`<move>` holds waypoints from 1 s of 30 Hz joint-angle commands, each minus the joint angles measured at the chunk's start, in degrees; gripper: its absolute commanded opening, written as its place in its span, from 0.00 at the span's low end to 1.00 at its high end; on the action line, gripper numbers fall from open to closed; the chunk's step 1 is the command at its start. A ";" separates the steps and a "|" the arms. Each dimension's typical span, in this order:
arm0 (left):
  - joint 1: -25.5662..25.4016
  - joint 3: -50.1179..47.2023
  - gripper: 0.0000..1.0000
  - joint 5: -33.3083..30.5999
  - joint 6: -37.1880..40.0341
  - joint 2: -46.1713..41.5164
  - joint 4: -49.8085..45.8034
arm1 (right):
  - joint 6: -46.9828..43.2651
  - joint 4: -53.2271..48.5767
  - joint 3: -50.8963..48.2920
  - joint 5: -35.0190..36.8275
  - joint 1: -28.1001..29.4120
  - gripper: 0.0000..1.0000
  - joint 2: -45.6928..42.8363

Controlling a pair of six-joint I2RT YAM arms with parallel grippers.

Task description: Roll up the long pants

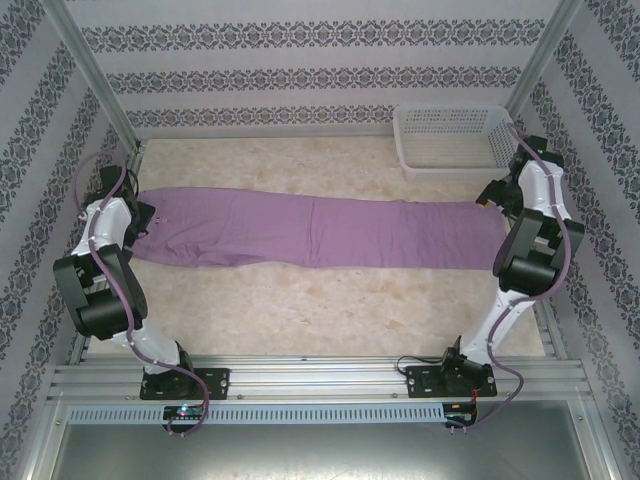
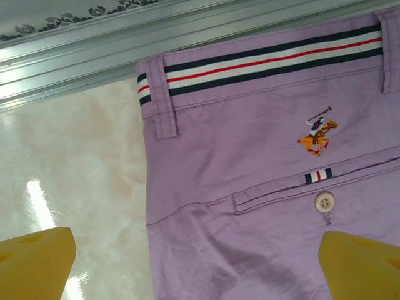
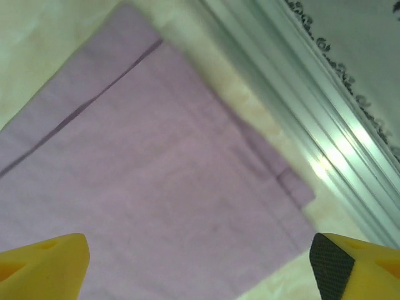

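Item: we list one pair of long pants (image 1: 330, 230), lilac, laid flat at full length on the table (image 1: 300, 310); hems near the white basket (image 1: 450, 135), waist well to its left. Waistband striped navy, white and red; embroidered polo-rider emblem (image 2: 317, 134) above a buttoned back pocket. Left gripper (image 2: 200, 272) over the waist, right gripper (image 3: 200, 269) over the hems: both spread wide, holding nothing.

Pale mottled table (image 1: 300, 310), long pants (image 1: 330, 230) flat across it, white basket (image 1: 455, 166) at far right corner.
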 commanded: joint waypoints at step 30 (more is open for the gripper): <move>-0.17 1.34 1.00 0.74 -1.66 -0.74 -0.59 | -3.74 1.99 -6.30 2.74 -3.87 0.00 13.50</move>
